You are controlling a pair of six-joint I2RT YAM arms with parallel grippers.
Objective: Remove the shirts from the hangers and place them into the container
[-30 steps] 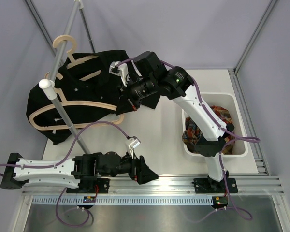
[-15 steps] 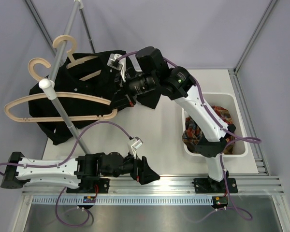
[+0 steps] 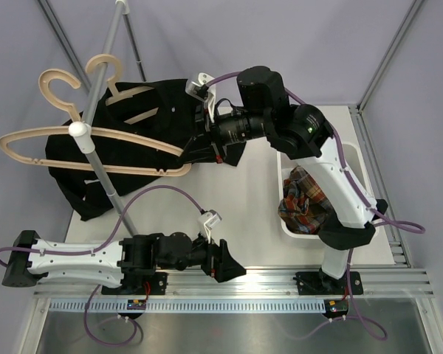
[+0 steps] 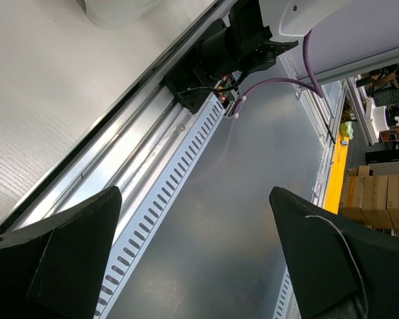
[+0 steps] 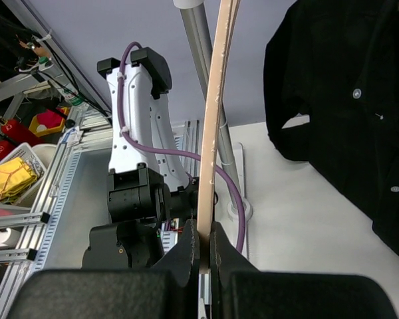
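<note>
My right gripper is shut on the end of a beige wooden hanger. That hanger is bare and held above the black shirt, crossing the rail. The black shirt droops at the left from a second hanger, whose hook sits on the rail. The plaid shirt lies bundled in the white container at the right. Low at the table's near edge, my left gripper is open with nothing between its fingers.
A grey metal rail with a white end cap slants across the left side; its pole stands just behind the held hanger. An aluminium slotted track runs along the near table edge under the left gripper.
My right gripper has moved up, drawing the hanger out of the black shirt; the hanger now hangs free above it. The left arm has barely moved.
</note>
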